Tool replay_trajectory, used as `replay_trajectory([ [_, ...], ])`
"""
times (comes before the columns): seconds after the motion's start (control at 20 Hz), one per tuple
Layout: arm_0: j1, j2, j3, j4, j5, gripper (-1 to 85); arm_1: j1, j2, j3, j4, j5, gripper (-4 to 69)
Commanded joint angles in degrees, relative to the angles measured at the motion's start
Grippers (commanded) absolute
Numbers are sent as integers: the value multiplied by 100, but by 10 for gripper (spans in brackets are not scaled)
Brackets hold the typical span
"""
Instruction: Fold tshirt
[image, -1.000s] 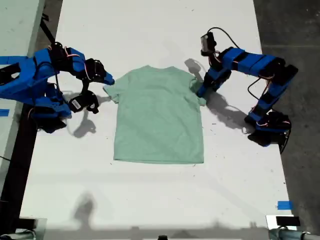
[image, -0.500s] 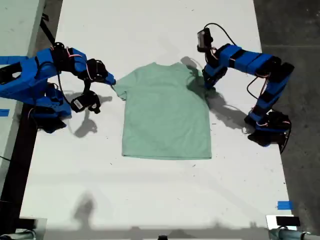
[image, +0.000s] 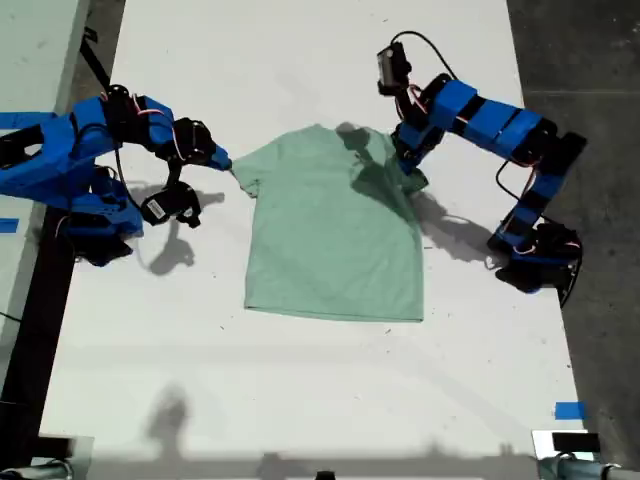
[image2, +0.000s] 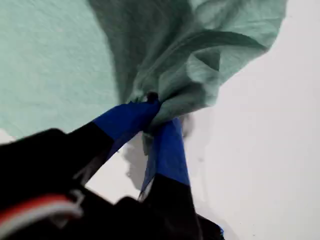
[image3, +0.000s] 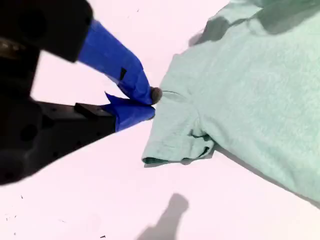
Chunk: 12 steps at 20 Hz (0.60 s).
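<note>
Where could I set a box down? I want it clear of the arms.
Bare table below the tshirt hem, and above its collar in the exterior view. Crowded at both sleeves: my first gripper and my second gripper pinch there.

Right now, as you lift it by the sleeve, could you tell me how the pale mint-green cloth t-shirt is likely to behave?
The pale mint-green cloth t-shirt is probably floppy: it bunches and folds where my first claw pinches it. It likely drapes and drags rather than lifting flat, since most of it lies on the white table.
</note>
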Motion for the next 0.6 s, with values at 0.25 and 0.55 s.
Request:
replay_trajectory([
  [0.25,149,53,-272,-149,-88,1,-1107,-844,-2654,483,659,0],
  [0.55,202,70,-272,-176,-158,2,-1591,-2602,-3340,-360,1107,96],
])
